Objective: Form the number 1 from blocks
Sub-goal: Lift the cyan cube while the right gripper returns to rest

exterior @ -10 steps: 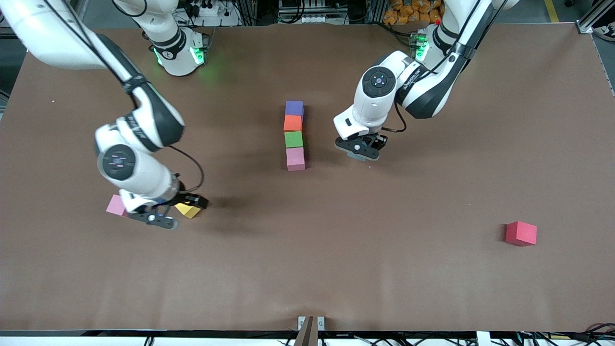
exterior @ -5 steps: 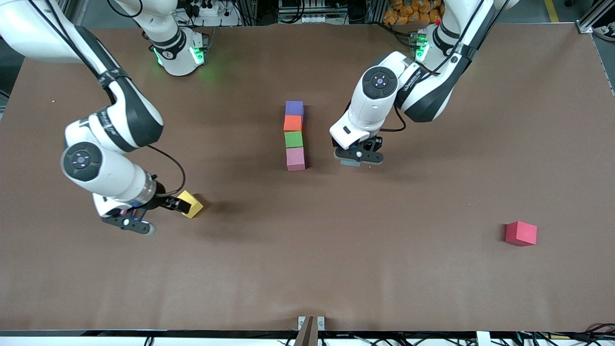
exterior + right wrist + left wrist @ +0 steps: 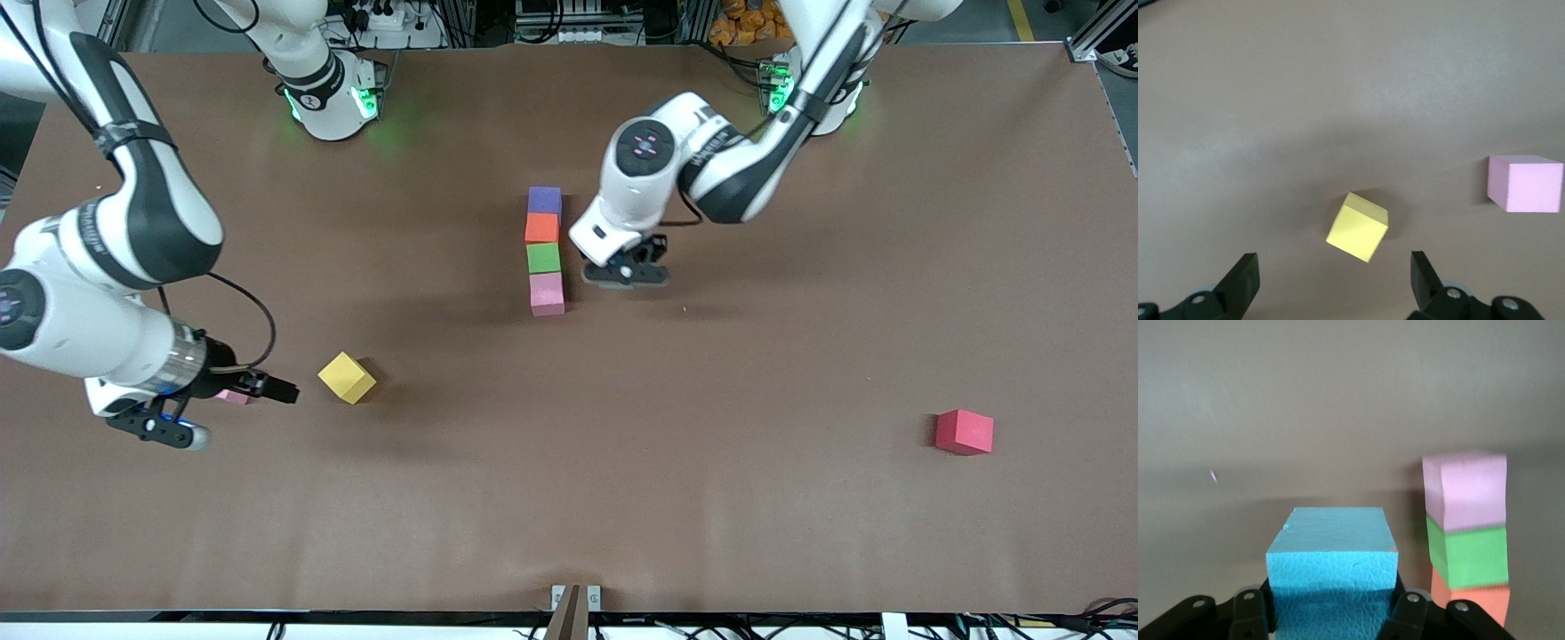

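Your right gripper (image 3: 191, 418) hangs with jaws spread and empty; the yellow block (image 3: 347, 377) lies just beside it, a pink block (image 3: 1525, 183) near. Your left gripper (image 3: 625, 272) clamps the light blue block (image 3: 1332, 565) beside the purple-orange-green-pink column (image 3: 544, 250). The red block (image 3: 964, 432) sits well apart.

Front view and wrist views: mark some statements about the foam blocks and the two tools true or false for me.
1. The left tool is shut on the light blue foam cube. True.
2. The column of foam cubes runs purple, orange, green, pink. True.
3. The right tool grips the yellow foam cube. False: it is open, and the cube sits on the table.
4. The red foam cube touches the column. False: it lies apart, toward the left arm's end.
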`<action>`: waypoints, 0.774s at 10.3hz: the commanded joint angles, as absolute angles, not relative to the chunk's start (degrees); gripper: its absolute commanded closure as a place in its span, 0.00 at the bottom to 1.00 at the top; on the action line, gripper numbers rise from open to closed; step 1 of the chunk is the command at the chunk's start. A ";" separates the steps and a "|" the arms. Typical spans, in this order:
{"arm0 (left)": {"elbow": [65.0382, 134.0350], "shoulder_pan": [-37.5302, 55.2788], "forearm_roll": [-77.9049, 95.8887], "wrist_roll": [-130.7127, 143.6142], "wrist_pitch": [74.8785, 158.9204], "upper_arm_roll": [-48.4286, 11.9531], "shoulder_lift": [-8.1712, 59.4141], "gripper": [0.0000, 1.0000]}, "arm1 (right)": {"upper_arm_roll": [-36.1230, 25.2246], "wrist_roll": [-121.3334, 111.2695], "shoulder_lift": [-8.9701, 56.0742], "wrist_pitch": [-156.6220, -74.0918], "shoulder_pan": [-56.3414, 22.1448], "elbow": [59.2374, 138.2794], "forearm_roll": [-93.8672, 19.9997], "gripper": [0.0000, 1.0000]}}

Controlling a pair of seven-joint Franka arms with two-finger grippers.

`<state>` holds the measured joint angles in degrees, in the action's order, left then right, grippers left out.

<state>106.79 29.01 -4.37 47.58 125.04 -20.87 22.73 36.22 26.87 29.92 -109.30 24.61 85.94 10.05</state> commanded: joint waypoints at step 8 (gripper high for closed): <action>122.94 34.98 -5.71 40.87 121.91 -25.58 11.00 0.50 | 9.16 7.82 12.06 -106.87 6.08 99.74 -3.69 0.00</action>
<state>118.90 35.69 -4.85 42.26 122.31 -24.79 15.58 11.62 9.01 17.07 -105.33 8.32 94.11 -2.30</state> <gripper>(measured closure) 0.423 0.000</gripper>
